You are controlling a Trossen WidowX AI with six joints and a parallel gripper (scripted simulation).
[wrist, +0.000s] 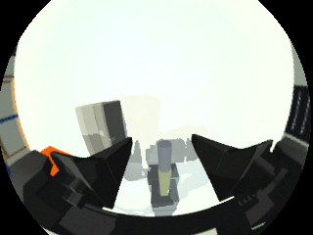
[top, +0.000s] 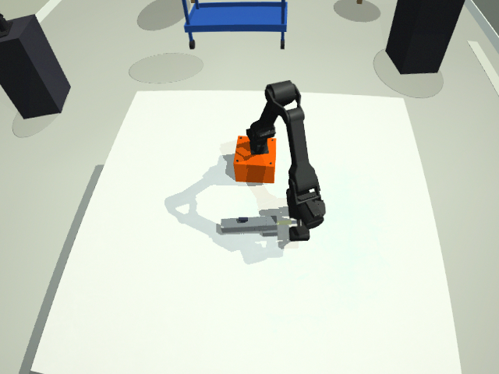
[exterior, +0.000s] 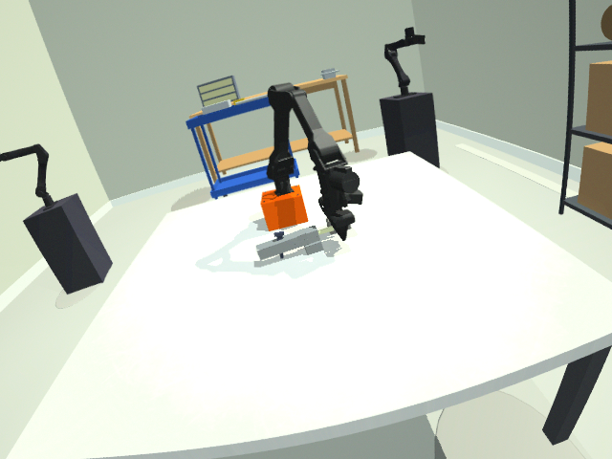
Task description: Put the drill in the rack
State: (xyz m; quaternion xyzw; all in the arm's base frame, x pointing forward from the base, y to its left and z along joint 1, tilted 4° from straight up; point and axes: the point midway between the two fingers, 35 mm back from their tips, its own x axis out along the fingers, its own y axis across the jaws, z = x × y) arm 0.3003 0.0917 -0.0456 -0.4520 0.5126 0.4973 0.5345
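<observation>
On the white table (top: 362,281), the grey block (top: 245,224) lay lengthwise, its dark key (top: 242,219) on top. At its right end the drill (wrist: 164,179) stuck out towards the gripper (top: 291,233), between its wide-open, empty jaws.

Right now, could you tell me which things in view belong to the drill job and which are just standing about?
Belongs to the job:
- grey block with the dark key on top
- pale drill protruding from the block's end
- end effector, open, straddling the drill

Just standing about:
- blue cart
- dark pedestals
- wooden bench
- shelf boxes
</observation>
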